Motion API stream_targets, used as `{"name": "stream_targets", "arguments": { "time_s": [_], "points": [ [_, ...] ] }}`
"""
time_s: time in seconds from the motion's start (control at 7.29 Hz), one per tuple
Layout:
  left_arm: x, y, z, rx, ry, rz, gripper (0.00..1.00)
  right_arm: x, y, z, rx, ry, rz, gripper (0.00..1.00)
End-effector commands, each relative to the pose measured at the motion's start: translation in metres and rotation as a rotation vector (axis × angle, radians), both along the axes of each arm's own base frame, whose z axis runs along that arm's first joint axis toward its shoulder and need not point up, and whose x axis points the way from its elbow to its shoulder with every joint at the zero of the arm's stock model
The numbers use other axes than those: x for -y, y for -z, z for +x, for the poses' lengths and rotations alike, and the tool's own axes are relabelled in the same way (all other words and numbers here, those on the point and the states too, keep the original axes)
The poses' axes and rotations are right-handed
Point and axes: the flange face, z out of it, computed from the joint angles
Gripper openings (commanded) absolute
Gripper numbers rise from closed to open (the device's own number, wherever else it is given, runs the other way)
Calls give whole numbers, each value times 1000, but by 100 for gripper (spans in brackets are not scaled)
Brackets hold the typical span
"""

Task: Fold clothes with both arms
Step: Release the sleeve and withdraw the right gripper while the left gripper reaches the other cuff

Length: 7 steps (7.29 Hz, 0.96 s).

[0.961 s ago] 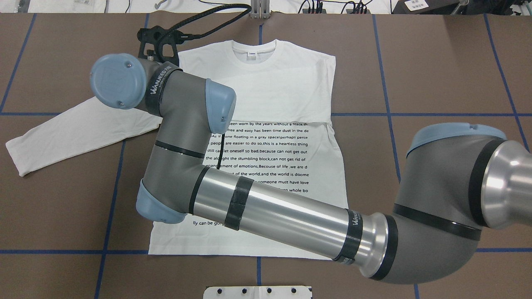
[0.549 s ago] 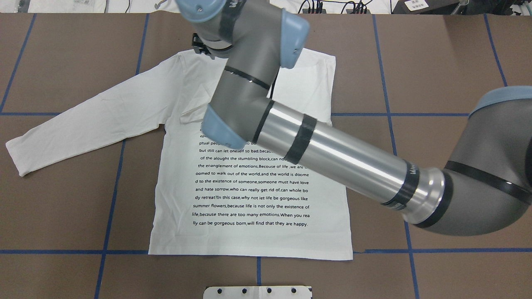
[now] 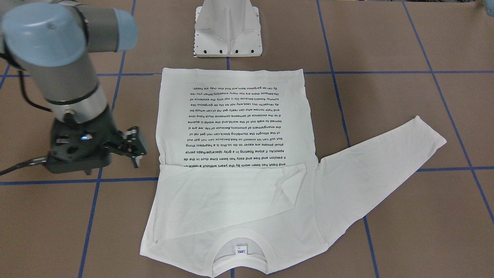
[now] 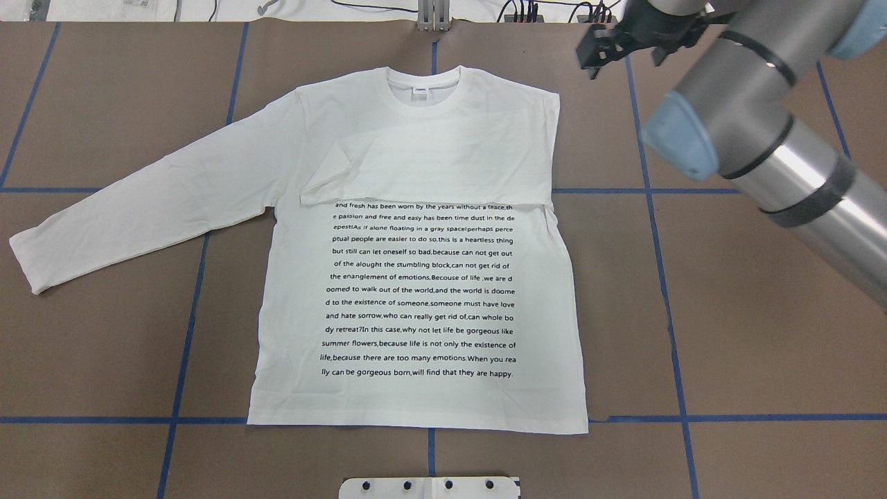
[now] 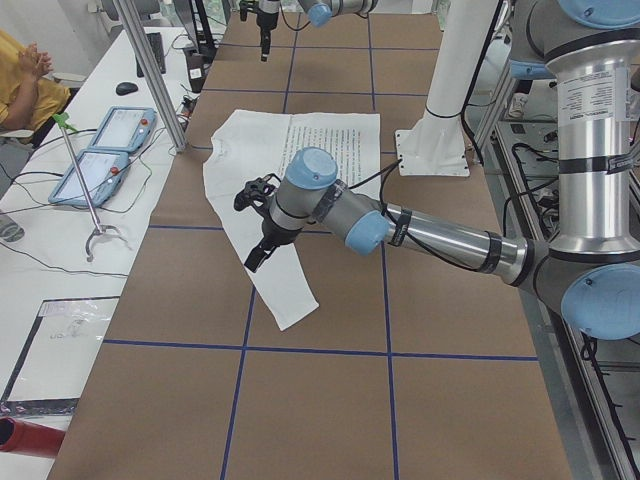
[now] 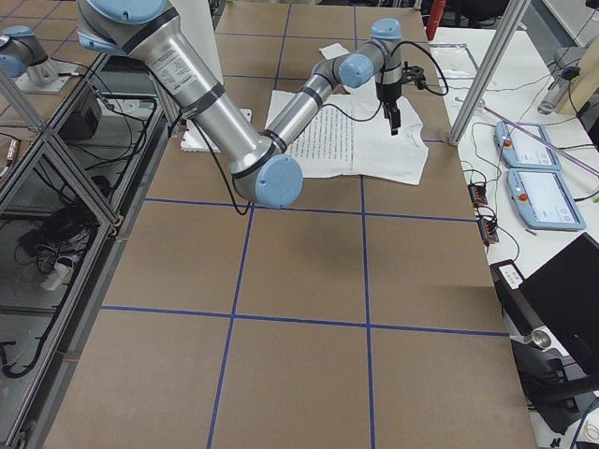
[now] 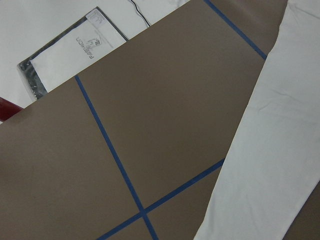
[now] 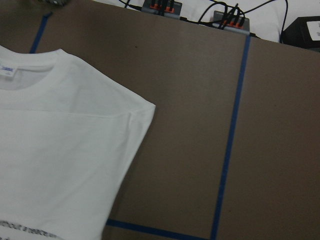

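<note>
We are folding sleeves: the T-shirt (image 4: 416,291) is lying flat mid-tabletop (image 4: 734,333), one sleeve crossing its chest. The right end effector (image 4: 620,48), at 1 o'clock, is gaping empty; the left end effector is gaping empty too. Next, we are judging, comes gripping the outstretched sleeve (image 4: 138,201) at 9 o'clock.

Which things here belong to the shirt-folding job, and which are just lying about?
Job: white long-sleeved T-shirt, one sleeve folded over its chest; right gripper, jaws open; left gripper.
Lying about: white pedestal base; control tablets; bagged paper.
</note>
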Motion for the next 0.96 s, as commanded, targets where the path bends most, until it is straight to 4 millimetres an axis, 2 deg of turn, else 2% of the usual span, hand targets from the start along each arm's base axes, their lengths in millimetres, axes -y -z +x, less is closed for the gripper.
{"name": "stream_targets", "arguments": {
  "time_s": [0.0, 0.14, 0.27, 0.41, 0.55, 0.82],
  "points": [
    [-35, -62, 44, -96, 26, -47, 100, -44, -115, 112, -13, 100, 40, 100],
    [-39, -99, 63, -122, 51, -45, 100, -63, -144, 138, -8, 96, 49, 100],
    [-42, -114, 97, -138, 55, -52, 100, -76, -158, 150, -12, 92, 54, 100],
    [-48, -119, 123, -127, 29, -61, 100, -82, -162, 154, -15, 87, 51, 100],
    [-53, -127, 140, -109, -1, -68, 100, -83, -161, 154, -16, 86, 55, 100],
    [-59, -134, 159, -91, -41, -73, 100, -84, -163, 154, -16, 86, 53, 100]
  ]
}}
